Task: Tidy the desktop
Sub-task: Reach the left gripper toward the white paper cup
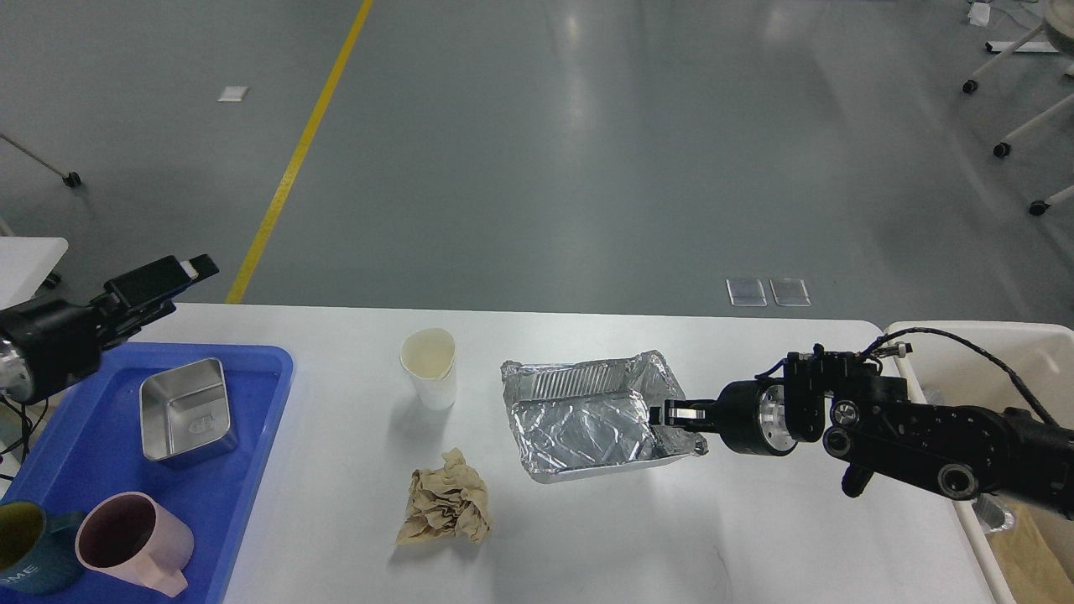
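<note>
Your right gripper point(671, 414) seems to pinch the crumpled foil tray's point(587, 415) right rim; lifted fast, that thin foil could tear or slip back onto the desktop point(755, 520).

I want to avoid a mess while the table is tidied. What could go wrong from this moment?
1. The right gripper is at the thin right rim of the crumpled aluminium foil tray; the foil may bend or tear instead of lifting.
2. Dragging the tray left could tip the white paper cup standing beside it.
3. The crumpled brown paper ball is light and could be pushed across the white desktop.
</note>
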`<action>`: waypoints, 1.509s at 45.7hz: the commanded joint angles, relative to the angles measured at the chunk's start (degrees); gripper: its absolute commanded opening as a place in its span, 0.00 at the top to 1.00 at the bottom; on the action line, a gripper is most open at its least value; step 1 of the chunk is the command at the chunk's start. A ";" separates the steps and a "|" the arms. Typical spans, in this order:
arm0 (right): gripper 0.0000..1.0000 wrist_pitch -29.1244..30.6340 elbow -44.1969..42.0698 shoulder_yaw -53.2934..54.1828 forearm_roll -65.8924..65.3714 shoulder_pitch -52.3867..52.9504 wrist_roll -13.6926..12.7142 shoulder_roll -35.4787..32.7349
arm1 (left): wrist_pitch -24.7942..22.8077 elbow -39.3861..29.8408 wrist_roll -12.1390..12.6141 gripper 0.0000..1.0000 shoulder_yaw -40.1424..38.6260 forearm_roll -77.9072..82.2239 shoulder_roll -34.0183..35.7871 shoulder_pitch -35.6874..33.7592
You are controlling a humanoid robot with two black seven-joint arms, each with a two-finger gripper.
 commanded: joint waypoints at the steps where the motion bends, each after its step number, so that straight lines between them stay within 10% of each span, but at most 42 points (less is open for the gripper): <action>1: 1.00 0.00 -0.14 0.02 -0.46 -0.12 0.00 0.29 | -5.56 -0.06 -0.06 0.03 0.54 7.03 5.90 0.40; 7: 1.00 0.00 -0.41 0.02 -0.46 -0.12 0.00 0.73 | -6.80 -0.06 -1.19 0.04 2.03 13.28 9.76 0.93; 18: 1.00 -0.09 -0.50 0.11 -1.07 -0.30 0.00 1.43 | -13.65 -0.24 -12.88 0.04 1.95 15.31 17.85 -0.56; 26: 1.00 0.00 -0.67 0.11 -1.51 -0.65 0.00 1.43 | -18.66 -0.24 -14.82 0.04 1.77 17.50 20.76 -5.13; 41: 1.00 -0.09 -1.02 0.11 -2.13 -1.09 0.09 2.40 | -21.04 0.11 -12.81 0.05 1.60 20.13 18.22 -9.79; 48: 1.00 0.00 -1.02 0.11 -2.13 -1.18 0.00 2.48 | -19.81 3.18 -6.22 0.10 2.04 24.53 4.16 -11.20; 69: 1.00 0.00 -1.90 0.11 -2.13 -1.70 0.09 2.48 | -12.69 22.34 -4.55 0.12 12.93 28.14 -21.68 -16.74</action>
